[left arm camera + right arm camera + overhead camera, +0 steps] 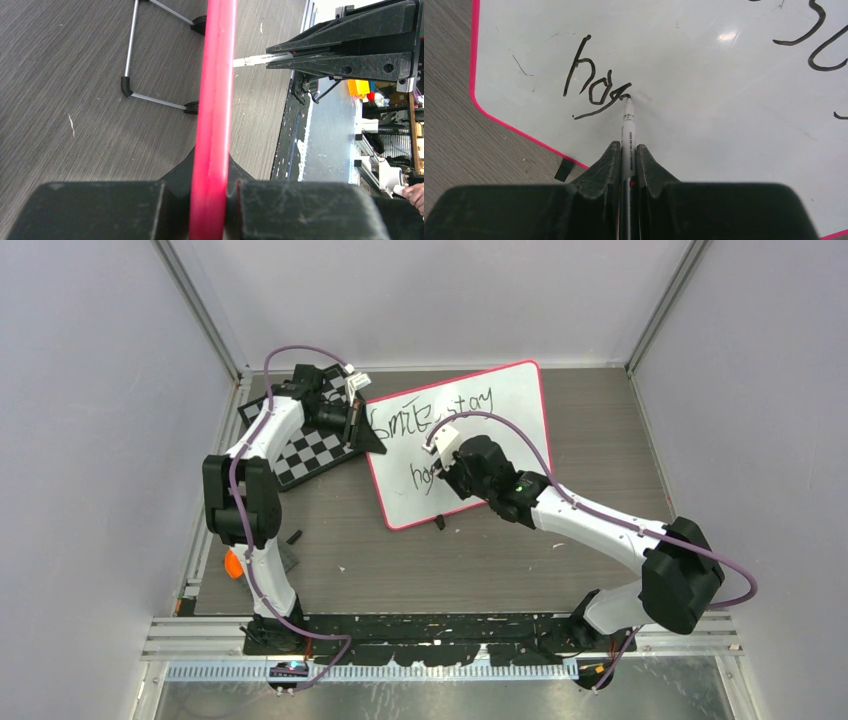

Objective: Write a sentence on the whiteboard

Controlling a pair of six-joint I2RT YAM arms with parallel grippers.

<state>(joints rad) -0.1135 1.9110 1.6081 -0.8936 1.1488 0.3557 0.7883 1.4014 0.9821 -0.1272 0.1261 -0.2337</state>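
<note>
Two arms share the work. Mid-counter [480, 570] sits the whiteboard [520, 390], beside a chessboard [310, 455]. The left end effector [212, 210] is clamped on its red frame, probably to stop it sliding under pen pressure. The right end effector [626, 165] grips a marker [627, 135], its tip touching the unfinished second line of the sentence [594, 90].

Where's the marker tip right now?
Right wrist view: the marker in the right gripper rests its tip on the whiteboard at the end of the partial lower word, left of centre.
</note>
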